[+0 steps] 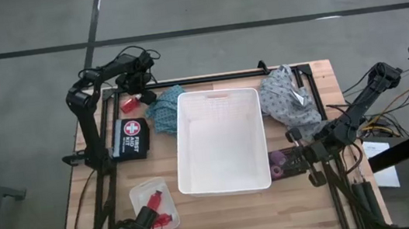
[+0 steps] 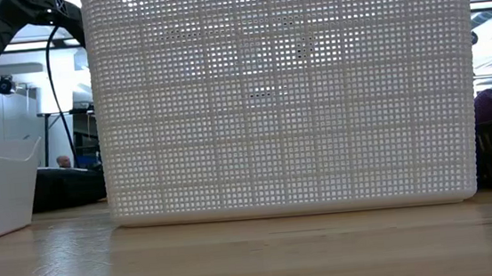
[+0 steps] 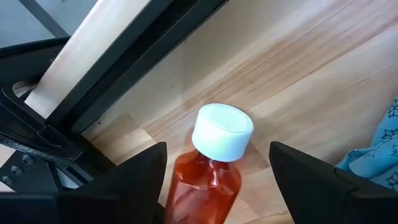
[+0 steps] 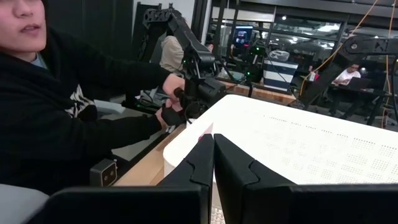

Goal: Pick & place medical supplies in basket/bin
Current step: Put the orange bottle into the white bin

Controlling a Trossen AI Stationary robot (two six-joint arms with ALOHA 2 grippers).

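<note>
A small red bottle with a white cap [image 3: 208, 177] lies on its side on the wood near the table's far left corner [image 1: 128, 104]. My left gripper [image 3: 217, 171] hangs over it, open, one finger on either side and both clear of it. A teal patterned cloth [image 1: 163, 108] lies bunched against the large white basket [image 1: 224, 176]. A grey patterned cloth [image 1: 288, 96] lies at the basket's right. Purple rolls [image 1: 278, 163] sit by its near right corner. My right gripper [image 4: 213, 163] is shut and waits beside them [image 1: 295, 150].
A black first-aid pouch [image 1: 131, 137] lies left of the basket. A small translucent tray [image 1: 145, 192] at the near left holds red bottles. A black frame rail [image 3: 124, 56] runs close behind the bottle. A person [image 4: 56, 93] sits beyond the table.
</note>
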